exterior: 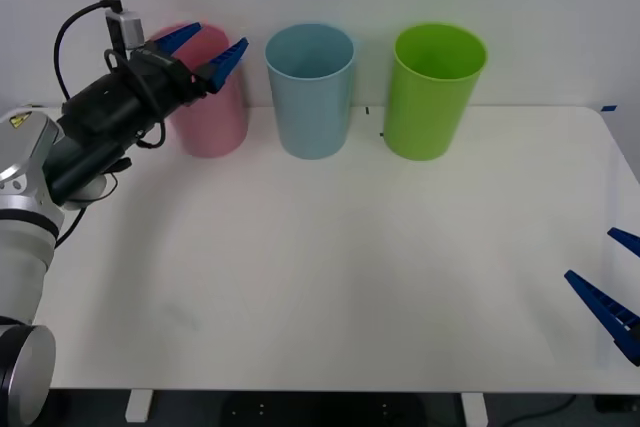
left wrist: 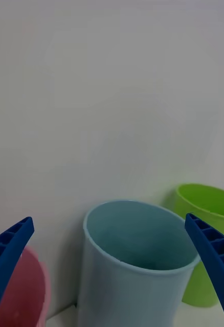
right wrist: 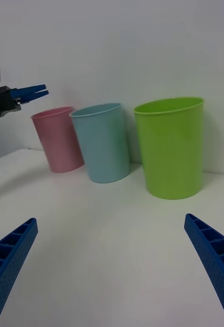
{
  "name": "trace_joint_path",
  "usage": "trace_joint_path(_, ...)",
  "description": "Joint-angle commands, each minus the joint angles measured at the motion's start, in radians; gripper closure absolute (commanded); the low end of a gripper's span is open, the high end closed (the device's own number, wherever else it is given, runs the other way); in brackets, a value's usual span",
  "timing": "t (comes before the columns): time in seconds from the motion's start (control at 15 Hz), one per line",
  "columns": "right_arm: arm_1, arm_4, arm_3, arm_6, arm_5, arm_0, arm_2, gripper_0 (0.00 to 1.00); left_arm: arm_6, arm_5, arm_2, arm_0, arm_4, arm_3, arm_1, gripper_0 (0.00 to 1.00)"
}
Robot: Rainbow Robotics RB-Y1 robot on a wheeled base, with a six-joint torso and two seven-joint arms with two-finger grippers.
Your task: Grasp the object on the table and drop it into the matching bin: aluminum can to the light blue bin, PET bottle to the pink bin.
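Spanning the scene, the white surface (exterior: pixel 350 267) is carrying the pink bin (exterior: pixel 212 122), light blue bin (exterior: pixel 310 92) and green bin (exterior: pixel 433 92). Hovering raised beside the pink bin, the left gripper (exterior: pixel 205 50) is holding its jaws apart and empty; the right gripper (exterior: pixel 612 282) is waiting well above the table, jaws apart. No can is visible anywhere, so it is probably already binned; a clean retreat likely means lifting clear of the rims.

The table (exterior: pixel 330 277) is wide, flat and white, with round corners. Three tall round plastic bins stand on it in a row near the far edge, close to the wall. The pink bin (exterior: pixel 212 112) is on the left. The light blue bin (exterior: pixel 310 92) is in the middle, near the pink one. The green bin (exterior: pixel 434 92) is on the right, a little apart from the blue one
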Motion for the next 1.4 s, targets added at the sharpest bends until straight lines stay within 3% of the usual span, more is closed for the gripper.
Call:
trace_joint_path(0.07, 0.000, 0.000, 0.000, 0.000, 0.000, 0.000, 0.000, 0.00, -0.006, -0.016, 0.002, 0.116, 0.027, -0.111, 0.033, 0.00)
trace_joint_path(0.33, 0.000, 0.000, 0.000, 0.000, 0.000, 0.000, 0.000, 0.00, -0.007, -0.068, 0.029, 0.253, 0.028, -0.220, 0.085, 0.00)
trace_joint_path(1.0, 0.000, 0.000, 0.000, 0.000, 0.000, 0.000, 0.000, 0.00, -0.022, -0.339, 0.236, 0.526, 0.005, -0.351, 0.142, 0.00)
trace_joint_path(1.4, 0.000, 0.000, 0.000, 0.000, 0.000, 0.000, 0.000, 0.00, -0.033, -0.385, 0.311, 0.695, 0.028, -0.452, 0.151, 0.00)
